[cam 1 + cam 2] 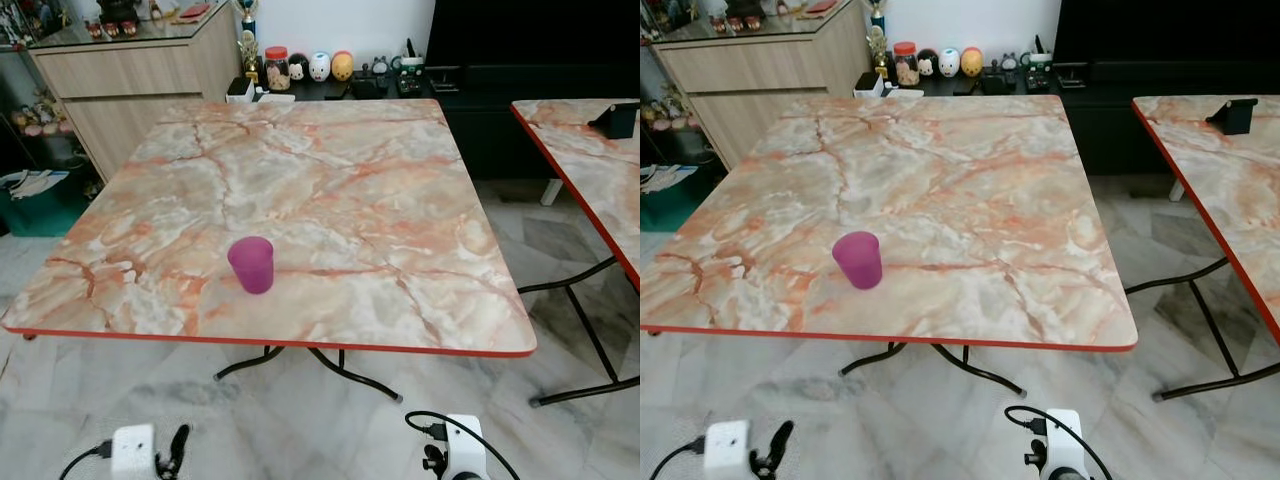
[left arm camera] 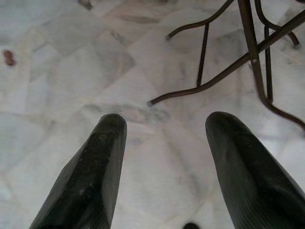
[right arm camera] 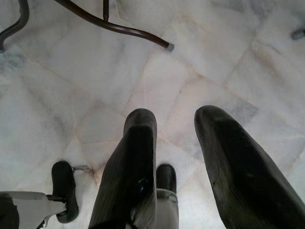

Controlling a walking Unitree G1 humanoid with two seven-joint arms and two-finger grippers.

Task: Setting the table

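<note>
Our left gripper (image 2: pixel 164 143) hangs low with its fingers (image 2: pixel 95 167) spread apart over the tiled floor (image 2: pixel 71 71), holding nothing. Our right gripper (image 3: pixel 174 138) also hangs idle, fingers parted and empty, pointing down at the floor by the desk's legs (image 3: pixel 119 28). Farther out, the purple cup (image 1: pixel 251 264) stands upright on the marble desk (image 1: pixel 350 200), near its front edge and left of centre. To do this step well, we judge we should raise the left arm, approach the cup level, and close around its middle without tipping it.
</note>
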